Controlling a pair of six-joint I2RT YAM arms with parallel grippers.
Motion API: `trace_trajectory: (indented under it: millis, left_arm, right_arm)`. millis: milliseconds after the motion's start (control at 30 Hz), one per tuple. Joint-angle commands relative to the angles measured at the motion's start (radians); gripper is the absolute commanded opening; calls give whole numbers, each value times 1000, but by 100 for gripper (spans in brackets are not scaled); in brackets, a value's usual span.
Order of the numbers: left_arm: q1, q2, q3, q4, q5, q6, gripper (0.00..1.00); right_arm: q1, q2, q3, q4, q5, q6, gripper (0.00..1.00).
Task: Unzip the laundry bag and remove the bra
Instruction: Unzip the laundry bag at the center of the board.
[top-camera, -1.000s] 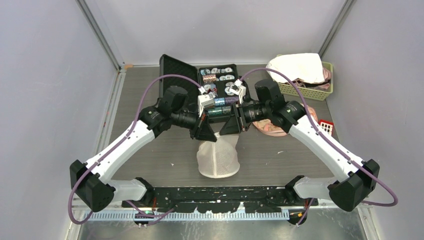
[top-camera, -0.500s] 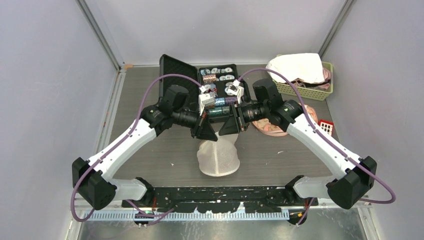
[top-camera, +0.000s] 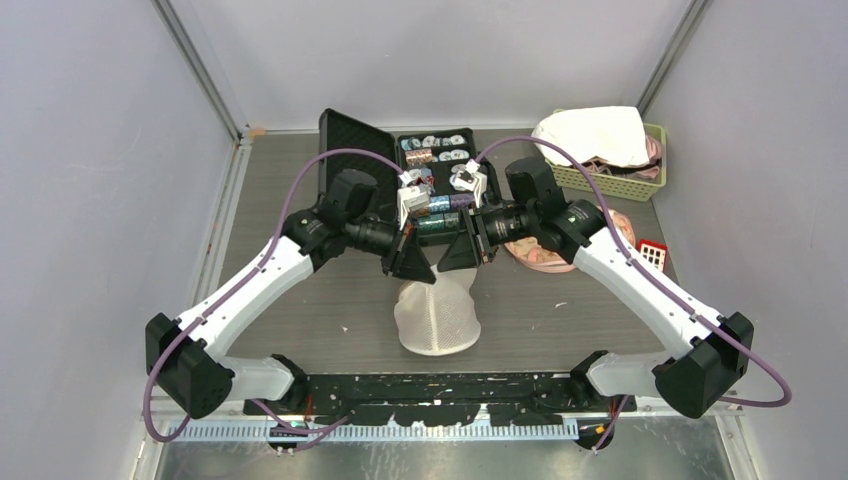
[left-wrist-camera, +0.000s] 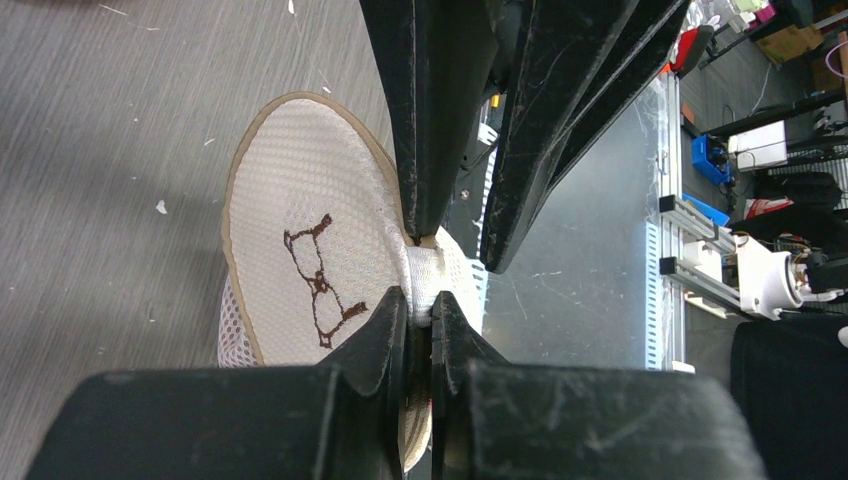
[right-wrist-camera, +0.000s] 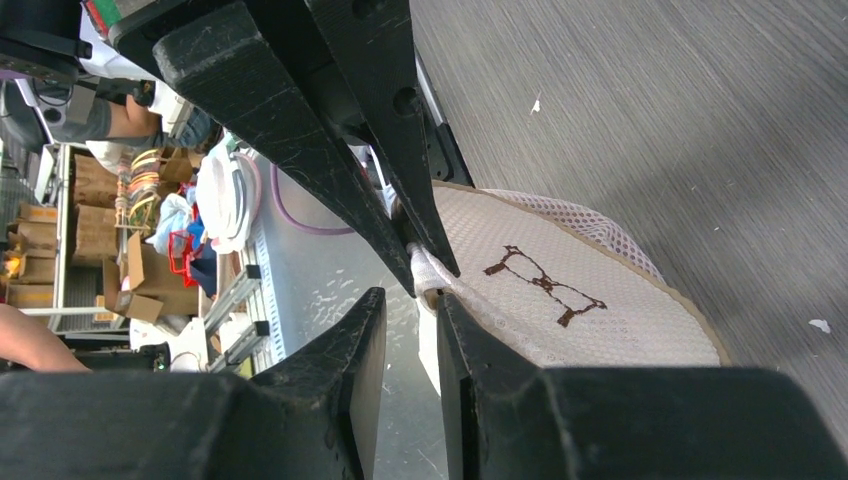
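— Laundry bag (top-camera: 436, 315): where is it, and who has it?
— Centre of the grey table (top-camera: 300, 310). White mesh, tan trim (left-wrist-camera: 235, 200), a brown bra outline (left-wrist-camera: 320, 285) printed on one face. The top end is pinched up where the two grippers meet. The body trails from there toward the near edge, so the long axis runs far-to-near. The lower end seems to rest on the table.
— Left gripper (left-wrist-camera: 420, 300)?
— Closed tight on a fold of white fabric at the bag's top edge. It has hold of it.
— Right gripper (right-wrist-camera: 412, 300)?
— Jaws narrow, a slim gap showing. Its tips sit at the same top edge, facing the left gripper's, nearly touching them. Whether it pinches a zip pull, fabric or nothing, cannot tell. No pull is discernible in either wrist view.
— Bra?
— Not visible. Judged to be inside, hidden by the mesh.
— Which gripper is nearer?
— Neither. Both are at the top end, one from each side. My reading: the left anchors and the right must travel along the trim away from it. The direction of the seam from that pinch point is what matters.
— Room?
— Bare table to the left and on the near side. Far side: open black case (top-camera: 440, 150). Far right: green basket (top-camera: 610, 170) holding white cloth (top-camera: 590, 135). Something pink (top-camera: 545, 255) lies just right of the bag. Tightest on the right.
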Motion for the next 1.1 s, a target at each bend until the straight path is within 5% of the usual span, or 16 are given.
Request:
trace_trajectory:
  millis: [0,267,967,1067]
  left_arm:
    - [0,-8,54,143,69,-45,0]
    - [13,-39,19,121,64,-22,0]
    - [53,-85,-26,60,41,130,0]
    - [53,-58,-5,55,47,122,0]
  right_arm:
    - [18,10,17,37,0,-6,29]
    - [3,8,33,9,84,-14,1]
    - [-64,0,56,17,8,-5,1]
    - [-52,7,69,25,-28,-1,8]
